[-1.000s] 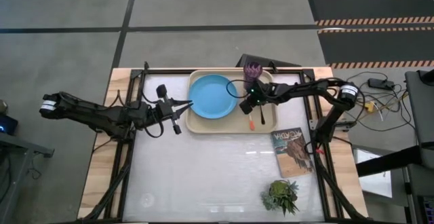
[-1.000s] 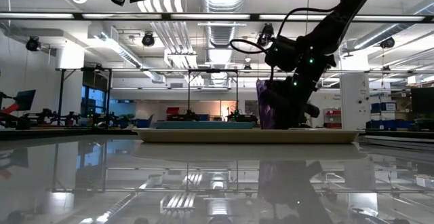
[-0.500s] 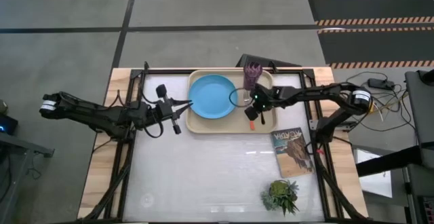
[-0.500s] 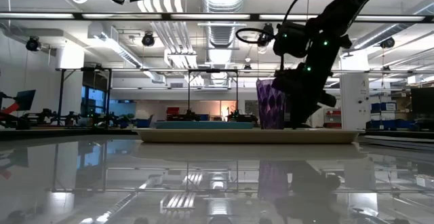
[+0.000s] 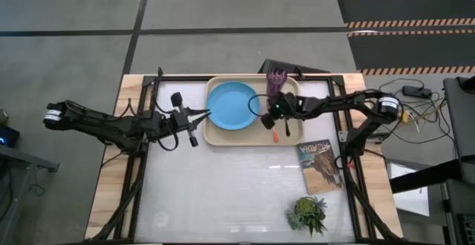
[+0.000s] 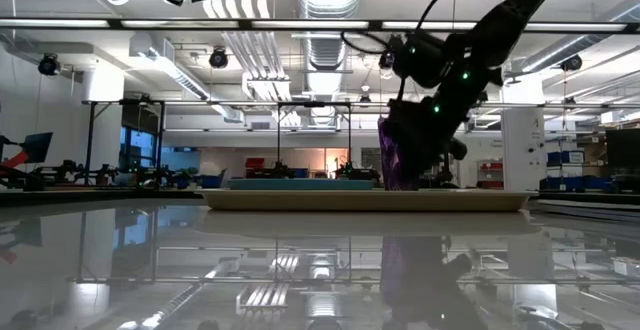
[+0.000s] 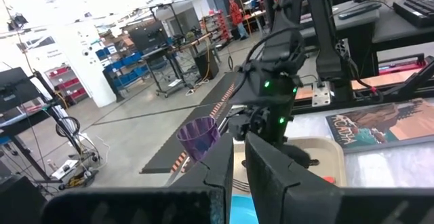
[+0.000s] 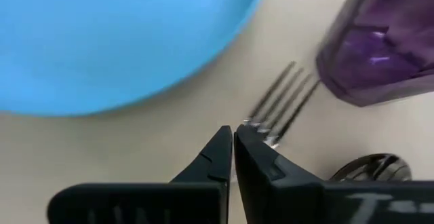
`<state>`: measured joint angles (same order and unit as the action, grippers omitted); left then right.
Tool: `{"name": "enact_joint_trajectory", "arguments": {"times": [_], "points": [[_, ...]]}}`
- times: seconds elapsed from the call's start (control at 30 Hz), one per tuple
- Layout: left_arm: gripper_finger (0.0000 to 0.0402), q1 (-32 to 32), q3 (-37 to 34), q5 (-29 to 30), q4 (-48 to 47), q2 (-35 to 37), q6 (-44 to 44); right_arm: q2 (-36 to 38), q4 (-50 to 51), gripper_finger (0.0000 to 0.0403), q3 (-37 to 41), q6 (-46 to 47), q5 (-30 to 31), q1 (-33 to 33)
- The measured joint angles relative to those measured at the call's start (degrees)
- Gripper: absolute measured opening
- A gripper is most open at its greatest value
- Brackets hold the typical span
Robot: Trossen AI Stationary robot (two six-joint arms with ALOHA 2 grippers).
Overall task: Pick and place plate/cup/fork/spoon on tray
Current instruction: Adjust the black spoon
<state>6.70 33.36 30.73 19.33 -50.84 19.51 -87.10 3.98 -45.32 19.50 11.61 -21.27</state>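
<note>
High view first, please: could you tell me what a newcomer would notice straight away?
The light-blue plate stands out, lying in the left part of the cream tray at the table's far edge. Beside it on the tray stands the purple cup, and the right tool, its fingers shut, hovers over the fork next to the plate.

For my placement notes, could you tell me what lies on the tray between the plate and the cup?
In the right wrist view, the fork's tines lie between plate and cup.

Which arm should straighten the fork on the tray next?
Right. Its gripper hangs over the tray right by the fork, fingers shut; the left gripper sits at the tray's opposite edge, beyond the plate.
</note>
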Motion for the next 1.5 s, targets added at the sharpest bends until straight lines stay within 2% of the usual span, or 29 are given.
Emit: {"name": "enact_joint_trajectory", "arguments": {"times": [0.17, 0.33, 0.5, 1.0, 1.33, 1.5], "points": [[0.0022, 0.00, 0.00, 0.00, -0.07, -0.01, 0.37, -4.14, -1.55, 0.0008, 0.00, -1.54, 0.37, -1.83], [0.0022, 0.00, 0.00, 0.00, -0.14, -0.01, 0.41, -5.63, -0.65, 0.0008, -0.02, -2.03, 3.49, -2.02], [0.0022, 0.00, 0.00, -0.01, -0.22, -0.01, 0.44, -4.10, 3.36, 0.0008, -0.02, -0.44, 3.59, -2.02], [0.0022, 0.00, -0.02, 0.01, -0.11, -0.01, 0.44, -1.70, 6.20, 0.0008, -1.09, -0.43, 3.45, -1.97], [0.0022, 0.00, -0.02, 0.02, -0.13, -0.01, 0.44, 5.04, 18.84, 0.0008, -2.65, -0.06, 3.68, -2.47], [0.0022, 0.00, -0.02, -0.01, -0.17, -0.01, 0.44, 5.53, 17.58, 0.0008, -0.65, -1.00, 3.89, -4.90]]}}
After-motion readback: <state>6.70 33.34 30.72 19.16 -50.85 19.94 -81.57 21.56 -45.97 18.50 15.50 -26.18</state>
